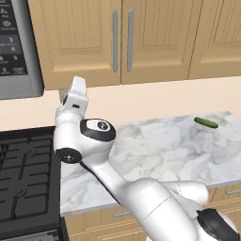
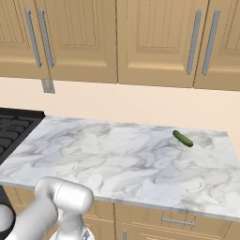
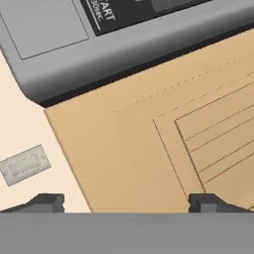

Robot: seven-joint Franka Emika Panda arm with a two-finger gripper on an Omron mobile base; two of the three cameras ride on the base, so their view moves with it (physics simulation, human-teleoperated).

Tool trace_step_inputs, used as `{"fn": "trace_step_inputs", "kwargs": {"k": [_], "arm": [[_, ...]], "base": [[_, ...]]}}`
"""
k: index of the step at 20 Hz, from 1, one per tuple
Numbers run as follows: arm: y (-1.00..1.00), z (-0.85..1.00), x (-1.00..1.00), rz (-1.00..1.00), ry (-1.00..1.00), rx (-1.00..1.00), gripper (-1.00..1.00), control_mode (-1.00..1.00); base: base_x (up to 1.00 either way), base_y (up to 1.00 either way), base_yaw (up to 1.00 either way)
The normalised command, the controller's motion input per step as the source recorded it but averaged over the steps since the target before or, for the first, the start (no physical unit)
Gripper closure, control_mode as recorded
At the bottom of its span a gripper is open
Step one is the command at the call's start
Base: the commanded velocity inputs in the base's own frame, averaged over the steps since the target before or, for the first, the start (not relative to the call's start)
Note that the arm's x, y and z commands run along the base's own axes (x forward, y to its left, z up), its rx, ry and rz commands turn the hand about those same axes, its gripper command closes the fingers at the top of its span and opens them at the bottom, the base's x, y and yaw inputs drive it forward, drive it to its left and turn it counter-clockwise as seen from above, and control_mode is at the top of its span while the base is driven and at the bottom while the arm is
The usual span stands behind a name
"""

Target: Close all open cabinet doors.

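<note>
Tan cabinet doors with grooved panels and grey bar handles (image 1: 115,40) line the wall above the counter. The left door (image 1: 77,37) and its neighbour (image 1: 157,37) lie flush side by side. In the right base view, several doors (image 2: 157,37) also sit flat against their cabinets. My gripper (image 1: 76,88) points up at the left door's lower left corner, just below its bottom edge. In the hand view that door corner (image 3: 134,154) is close ahead, and the gripper (image 3: 128,202) is open with nothing between its fingertips (image 3: 47,201).
A grey microwave (image 1: 16,47) hangs left of the doors. A wall outlet (image 3: 25,163) sits under the door corner. A black stove (image 1: 26,179) lies at lower left. A green cucumber (image 1: 206,122) rests on the marble counter (image 1: 164,150).
</note>
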Motion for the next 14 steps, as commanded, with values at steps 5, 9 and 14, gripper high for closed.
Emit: {"fn": "trace_step_inputs", "kwargs": {"k": [5,9,14], "arm": [[-0.43,0.28,-0.84,-0.06,0.0,0.41,-1.0,-1.0],[-0.82,0.02,-0.98,-0.08,0.0,0.44,-1.0,-1.0],[-1.0,-0.03,-0.95,-0.01,0.0,0.44,-1.0,-1.0]], "base": [[0.0,0.0,0.0],[0.0,0.0,0.0],[0.0,0.0,0.0]]}}
